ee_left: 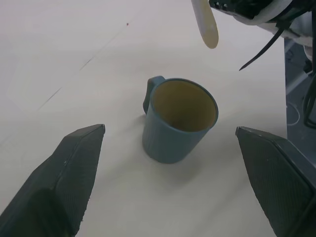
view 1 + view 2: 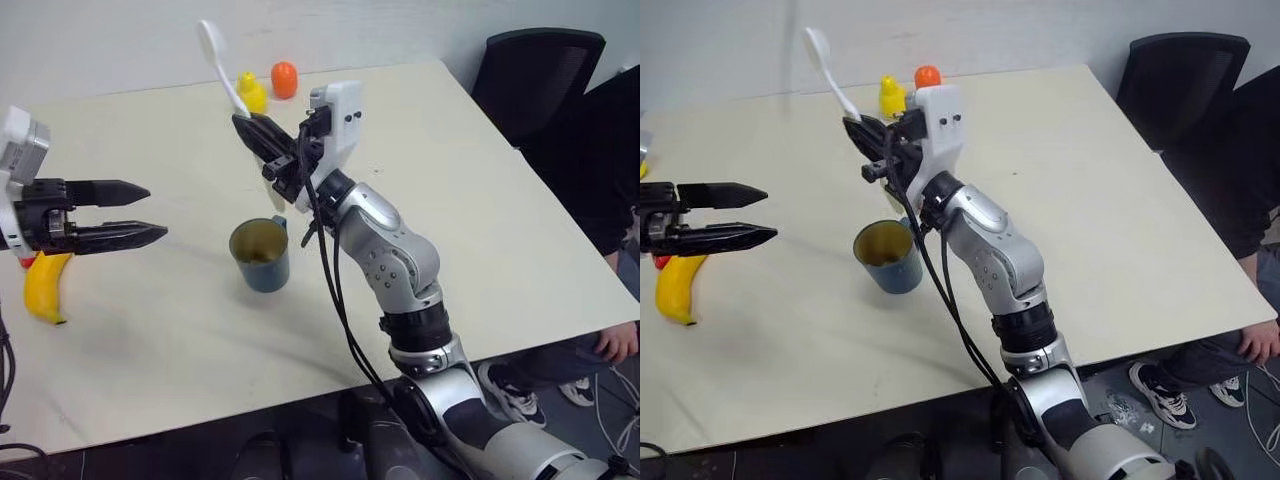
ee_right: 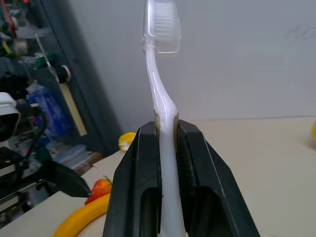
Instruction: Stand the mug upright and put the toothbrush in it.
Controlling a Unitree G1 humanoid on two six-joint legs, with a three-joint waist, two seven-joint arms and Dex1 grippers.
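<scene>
The mug (image 2: 260, 256) stands upright on the table (image 2: 480, 200), mouth up (handle turned away). The right gripper (image 2: 252, 130) pinches the toothbrush (image 2: 222, 68) above it, bristled head up; the left gripper (image 2: 155, 212) hangs spread wide beside a banana (image 2: 45, 288)

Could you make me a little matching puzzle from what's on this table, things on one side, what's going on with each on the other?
Things:
1. mug
2. toothbrush
3. banana
4. left gripper

States:
A. held up in the air
B. open, holding nothing
C. standing upright
D. lying on the table

Pairs: 1-C, 2-A, 3-D, 4-B
</scene>
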